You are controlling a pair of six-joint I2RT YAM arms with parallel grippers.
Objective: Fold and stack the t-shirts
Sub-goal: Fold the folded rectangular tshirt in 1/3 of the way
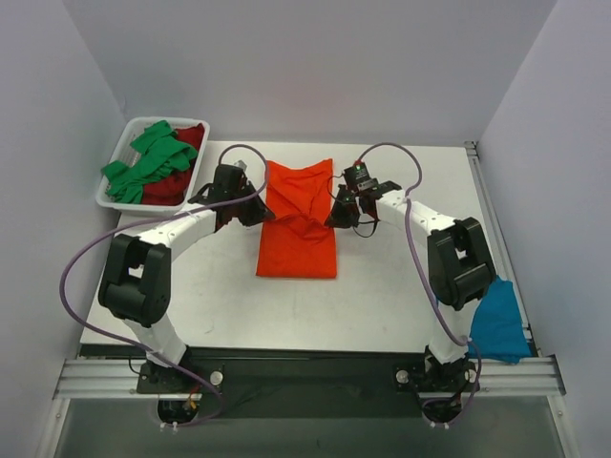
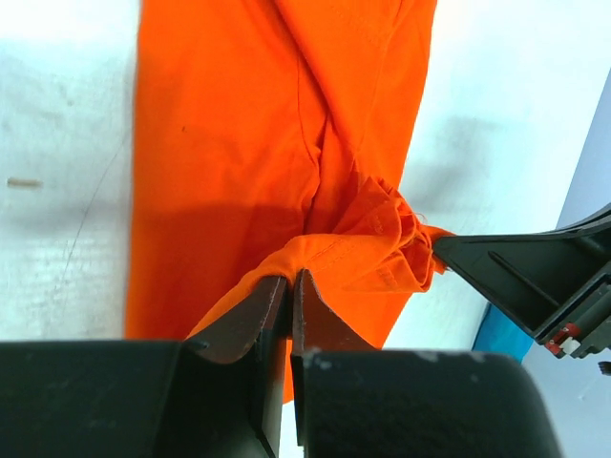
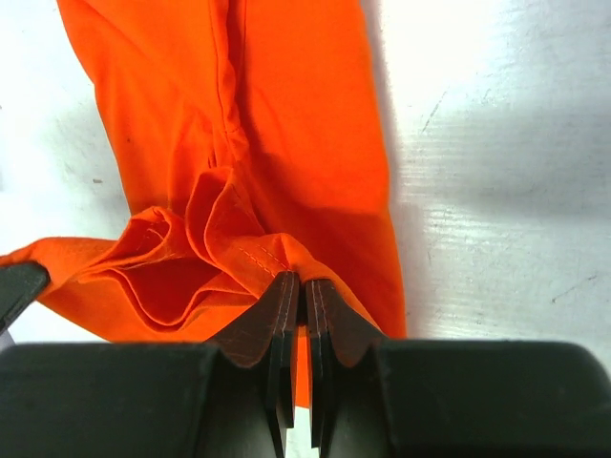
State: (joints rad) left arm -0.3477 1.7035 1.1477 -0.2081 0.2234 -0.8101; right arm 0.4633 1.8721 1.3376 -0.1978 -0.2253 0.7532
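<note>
I am pinching the orange t-shirt from both sides at the middle of the desk. My left hand is clamping tight on a fold at its left edge, and my right hand is clamping its right edge (cloth is bunching up between them). The green t-shirt and dark red t-shirt are lying in the white tray at the far left. The teal t-shirt is sitting at the near right corner.

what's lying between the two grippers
The orange t-shirt: its bunched fold spans from the left gripper to the right gripper, clearest in the top view.
</note>
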